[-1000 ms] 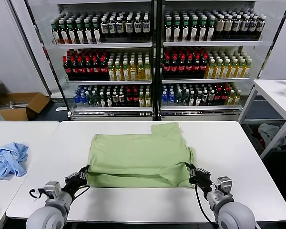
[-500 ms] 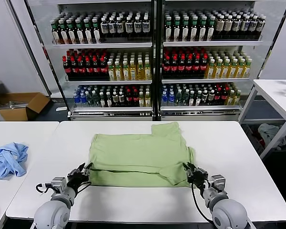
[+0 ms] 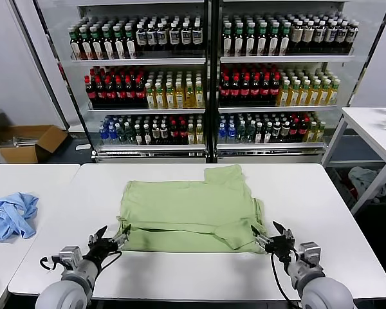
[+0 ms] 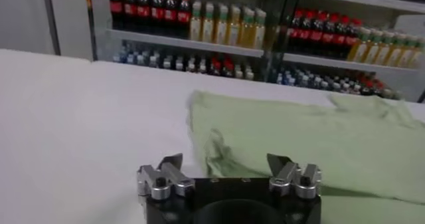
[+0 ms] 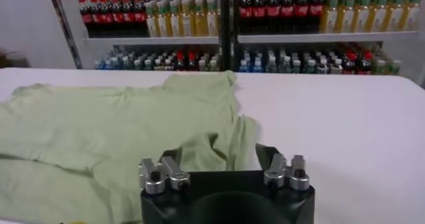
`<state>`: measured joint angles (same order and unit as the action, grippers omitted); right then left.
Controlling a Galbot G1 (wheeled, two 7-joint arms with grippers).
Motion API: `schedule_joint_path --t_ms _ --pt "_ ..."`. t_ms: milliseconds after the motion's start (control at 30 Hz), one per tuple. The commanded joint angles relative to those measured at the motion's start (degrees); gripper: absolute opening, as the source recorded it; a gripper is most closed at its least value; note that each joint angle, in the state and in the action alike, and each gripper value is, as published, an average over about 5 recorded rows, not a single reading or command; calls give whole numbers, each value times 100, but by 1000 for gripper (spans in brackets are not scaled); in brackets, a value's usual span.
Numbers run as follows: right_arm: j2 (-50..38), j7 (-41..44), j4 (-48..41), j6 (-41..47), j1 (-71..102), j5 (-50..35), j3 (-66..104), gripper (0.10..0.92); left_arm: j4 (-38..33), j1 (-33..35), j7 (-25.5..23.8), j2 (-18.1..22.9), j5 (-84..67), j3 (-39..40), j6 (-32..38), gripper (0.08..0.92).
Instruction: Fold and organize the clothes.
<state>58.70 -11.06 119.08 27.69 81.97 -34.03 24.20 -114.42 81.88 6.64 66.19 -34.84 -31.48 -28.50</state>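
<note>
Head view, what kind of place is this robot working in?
Probably a lab or demo room dressed as a shop: glass-fronted drink coolers full of bottles, plain white tables, and a cardboard box on the floor.

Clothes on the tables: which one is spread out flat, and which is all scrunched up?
The light green shirt on the middle table lies flat and partly folded. The small light blue garment on the left table is the scrunched one.

The light green shirt (image 3: 190, 212) lies folded flat on the white table, near edge doubled over.
</note>
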Motion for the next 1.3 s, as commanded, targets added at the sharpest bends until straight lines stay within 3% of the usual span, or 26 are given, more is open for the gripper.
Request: schedule_joint_path --t_ms 33,233,900,1067,1300 --pt "-13 -67 66 -8 362 1 106 822 -128 262 144 35 92 87 -267 821" --pt "153 -209 -63 31 244 -17 -99 715 74 262 406 -32 622 95 -453 758" --pt "175 -145 -252 10 74 -23 -293 157 145 161 328 12 789 159 -451 195" --pt "78 -91 82 33 321 -85 -68 122 -259 437 283 9 758 83 -447 92" --pt "-147 -30 1040 123 1295 -186 483 122 -1291 1630 235 -274 872 -280 -264 83"
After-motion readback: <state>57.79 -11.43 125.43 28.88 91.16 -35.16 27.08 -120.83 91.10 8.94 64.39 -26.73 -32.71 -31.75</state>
